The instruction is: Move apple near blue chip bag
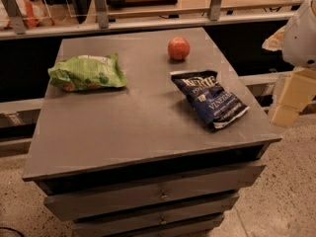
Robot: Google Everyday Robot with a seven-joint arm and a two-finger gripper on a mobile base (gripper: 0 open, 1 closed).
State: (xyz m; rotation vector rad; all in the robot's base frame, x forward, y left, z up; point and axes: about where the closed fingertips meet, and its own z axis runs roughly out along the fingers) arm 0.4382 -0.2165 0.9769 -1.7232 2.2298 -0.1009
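Right now the small, round, smooth-skinned apple is sitting near the far edge of the flat, matte grey cabinet top, just beyond the upper corner of the blue chip bag but apart from it. That crinkled navy bag with white lettering is lying flat toward the right edge. A puffy green bag is resting well apart on the left. The gripper, blocky and pale cream, is hanging beside the cabinet's right side, holding nothing; it is spread fully open.
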